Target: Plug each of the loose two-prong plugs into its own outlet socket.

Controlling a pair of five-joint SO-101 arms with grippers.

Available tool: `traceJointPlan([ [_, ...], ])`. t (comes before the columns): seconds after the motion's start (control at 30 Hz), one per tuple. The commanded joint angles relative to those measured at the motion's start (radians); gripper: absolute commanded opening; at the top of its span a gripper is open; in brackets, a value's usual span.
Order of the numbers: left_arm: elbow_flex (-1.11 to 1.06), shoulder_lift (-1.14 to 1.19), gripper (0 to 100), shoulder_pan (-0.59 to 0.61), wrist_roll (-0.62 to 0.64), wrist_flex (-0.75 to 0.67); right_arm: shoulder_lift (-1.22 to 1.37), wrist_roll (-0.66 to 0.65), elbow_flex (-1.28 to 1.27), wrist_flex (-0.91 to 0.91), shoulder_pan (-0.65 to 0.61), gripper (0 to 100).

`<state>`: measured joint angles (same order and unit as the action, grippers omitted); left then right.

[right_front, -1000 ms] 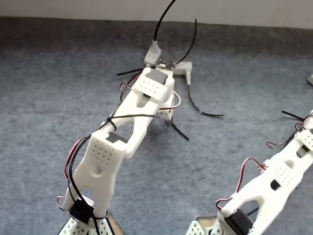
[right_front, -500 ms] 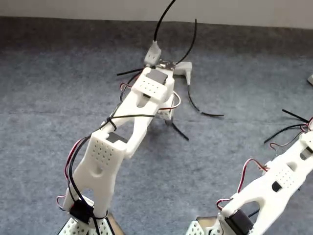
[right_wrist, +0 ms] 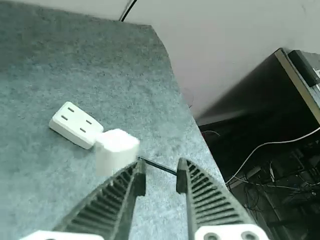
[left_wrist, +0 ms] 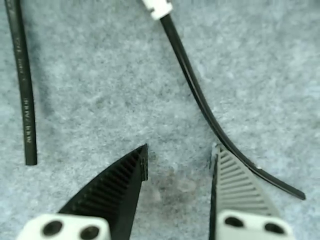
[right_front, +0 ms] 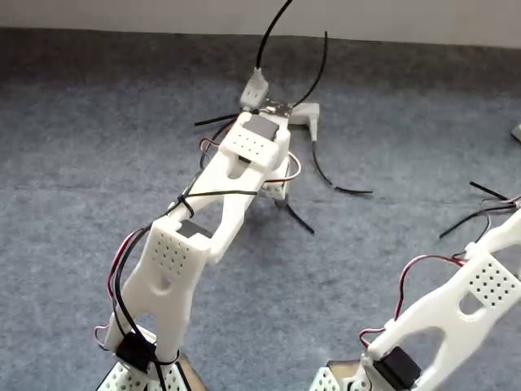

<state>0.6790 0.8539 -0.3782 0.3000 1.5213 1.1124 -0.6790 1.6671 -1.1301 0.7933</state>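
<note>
In the high view my left arm [right_front: 244, 155] stretches to the table's middle, beside two white plugs [right_front: 255, 87] [right_front: 309, 114] with black cords. The left gripper [left_wrist: 180, 159] is open just above bare carpet. A black cord [left_wrist: 200, 95] from a white plug [left_wrist: 157, 6] runs past its grey finger [left_wrist: 220, 165]. My right gripper [right_wrist: 160, 181] hangs over the table's far right side, its jaws a narrow gap apart and holding a white plug by its thin black cord. Just beyond its tips lies a white outlet block [right_wrist: 72, 124].
A loose black cord end [left_wrist: 22, 85] lies beside the left gripper. The carpet's edge [right_wrist: 175, 100] drops off close to the outlet block, with dark furniture and cables [right_wrist: 270, 150] beyond. My right arm [right_front: 480, 285] leaves the high view at the lower right.
The right arm's forearm has swung outward to the right and turned, taking its wires with it. The left arm and the plugs in the middle have not moved.
</note>
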Motion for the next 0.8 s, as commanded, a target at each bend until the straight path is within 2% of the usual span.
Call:
traceJointPlan([
  [0.0,0.002,-0.050,21,0.007,0.006,-0.017,-0.206,0.014,0.097,-0.202,-0.039,10.8],
  [0.17,0.001,-0.050,21,0.013,0.006,-0.017,-0.349,0.009,0.097,-0.567,-0.096,10.8],
  [0.27,-0.001,-0.050,21,0.013,0.006,-0.009,-0.378,0.017,0.088,-0.599,-0.096,11.5],
  [0.47,-0.001,-0.048,21,0.028,0.009,-0.009,-0.162,0.012,0.087,-0.444,-0.041,25.0],
  [0.57,-0.001,-0.048,21,0.027,0.009,-0.015,-0.004,0.000,0.087,-0.312,-0.033,25.2],
  [0.77,-0.001,-0.048,21,0.027,0.009,-0.017,0.245,-0.150,0.087,-0.076,-0.093,25.2],
])
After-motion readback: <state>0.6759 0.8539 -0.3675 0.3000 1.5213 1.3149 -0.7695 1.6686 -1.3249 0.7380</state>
